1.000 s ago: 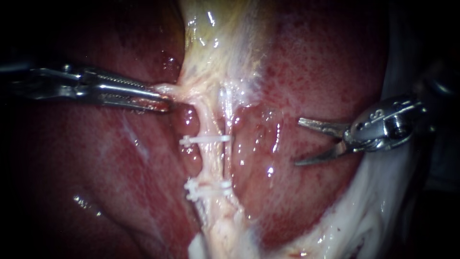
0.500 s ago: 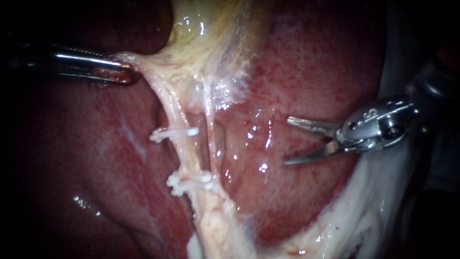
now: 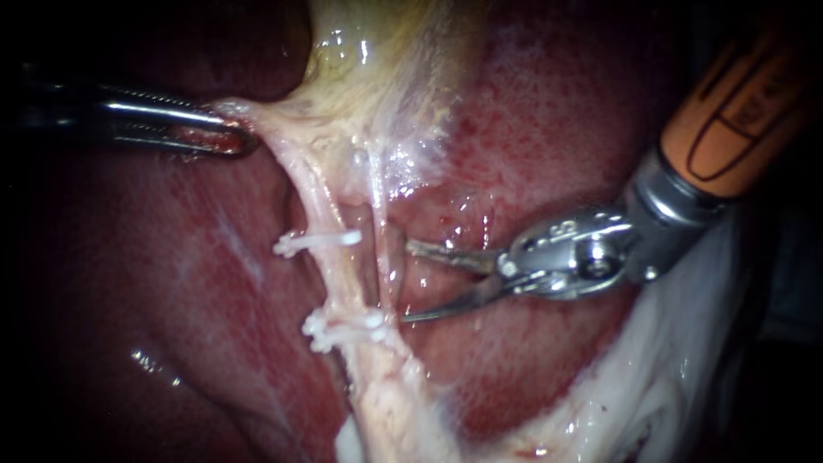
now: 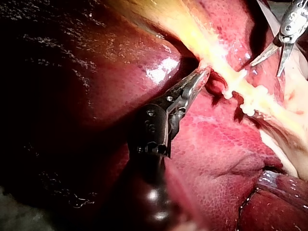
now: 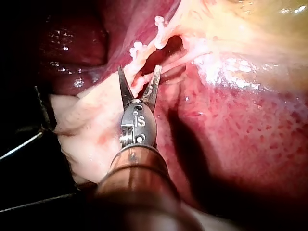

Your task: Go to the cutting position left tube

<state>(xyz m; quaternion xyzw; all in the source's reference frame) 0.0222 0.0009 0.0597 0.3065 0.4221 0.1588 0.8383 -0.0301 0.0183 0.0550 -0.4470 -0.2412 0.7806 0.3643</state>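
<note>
The pale left tube [image 3: 333,266] runs down from the gallbladder [image 3: 386,69] and carries an upper white clip [image 3: 317,242] and a lower white clip [image 3: 343,327]. A thinner right tube [image 3: 382,253] lies beside it. My left instrument [image 3: 230,129] is shut on pale tissue at the gallbladder's neck, holding it taut to the left; its jaws [image 4: 199,77] show the same grip. My right instrument [image 3: 406,283] has its blades open, tips just right of the right tube, level with the stretch between the clips. From the right wrist, the open blades [image 5: 139,74] point at pale tissue near the clips [image 5: 137,50].
Red liver [image 3: 557,111] surrounds the tubes on both sides. White fatty tissue [image 3: 669,377] lies under my right instrument's shaft. A dark hollow [image 3: 356,219] opens between the two tubes above the upper clip.
My right instrument has moved left with its blades open, up to the tubes. My left instrument first pulled the gallbladder neck up and left, stretching the tubes, then held still.
</note>
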